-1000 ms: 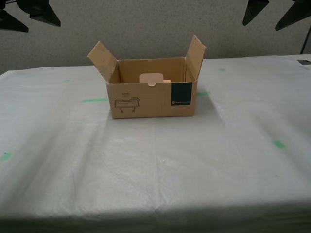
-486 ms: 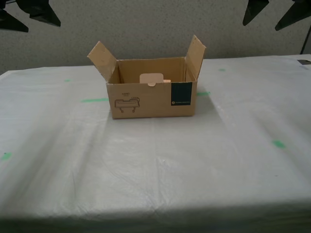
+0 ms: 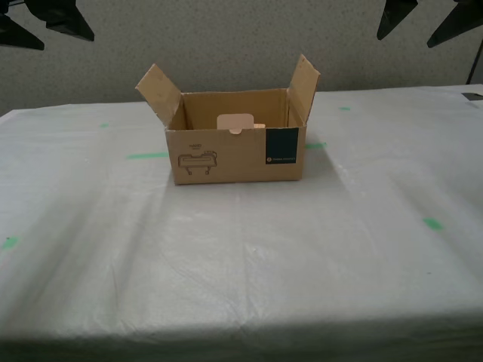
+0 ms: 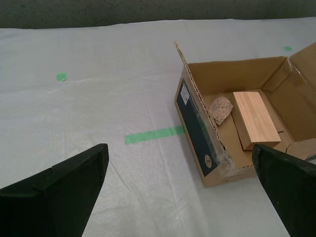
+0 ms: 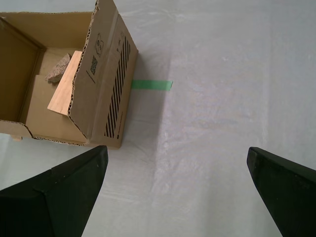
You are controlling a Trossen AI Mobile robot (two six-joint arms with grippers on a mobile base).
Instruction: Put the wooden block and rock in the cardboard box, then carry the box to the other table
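1. With the wooden block (image 4: 254, 120) and rock (image 4: 220, 109) inside, the cardboard box (image 3: 235, 154) rests on the other table (image 3: 249, 264), toward 12 o'clock in the exterior view.
2. First gripper (image 5: 175, 190) and second gripper (image 4: 180, 190): fingers spread, holding nothing.
3. Judged complete.

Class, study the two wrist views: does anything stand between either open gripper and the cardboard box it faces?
Nothing visible does. Only bare white sheeting of the table and a strip of green tape lie between my second gripper and the cardboard box. My first gripper likewise has open sheeting before it.
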